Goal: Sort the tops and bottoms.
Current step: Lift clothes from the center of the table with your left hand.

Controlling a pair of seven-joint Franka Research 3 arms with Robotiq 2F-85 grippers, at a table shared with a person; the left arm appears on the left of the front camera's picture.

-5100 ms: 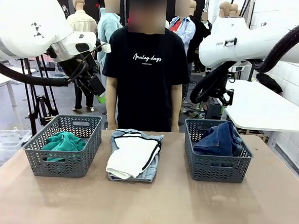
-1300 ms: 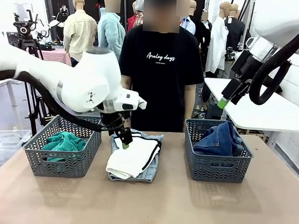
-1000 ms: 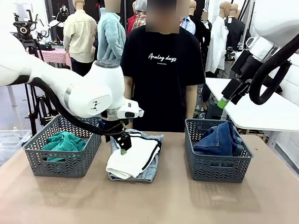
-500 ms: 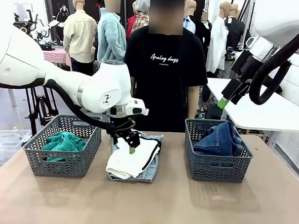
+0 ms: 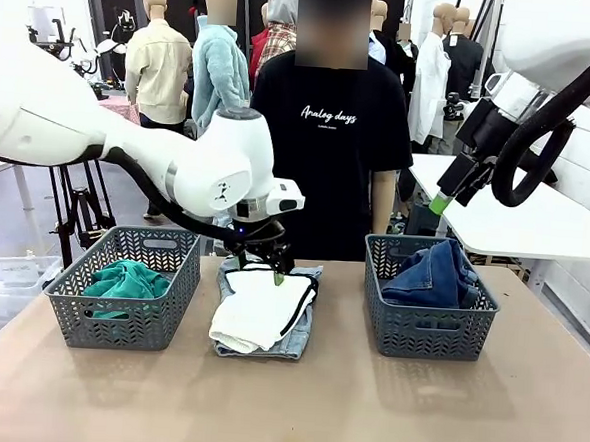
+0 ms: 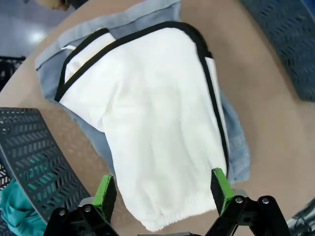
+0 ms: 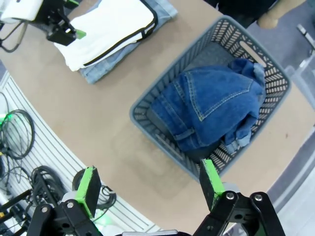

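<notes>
— Well, how are the white shorts (image 5: 263, 309) expected to handle?
— Soft, light, likely limp. They are stacked on the light blue denim shorts (image 5: 298, 339) on the table (image 5: 293, 411). An edge pinch is advised. The left gripper (image 5: 277, 271) is spread wide above them.

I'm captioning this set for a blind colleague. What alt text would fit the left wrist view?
White shorts with black trim lie on top of light blue denim shorts on a tan table, seen from above, with the open left gripper spread across their near edge. A grey basket holding a teal-green garment sits at lower left.
</notes>
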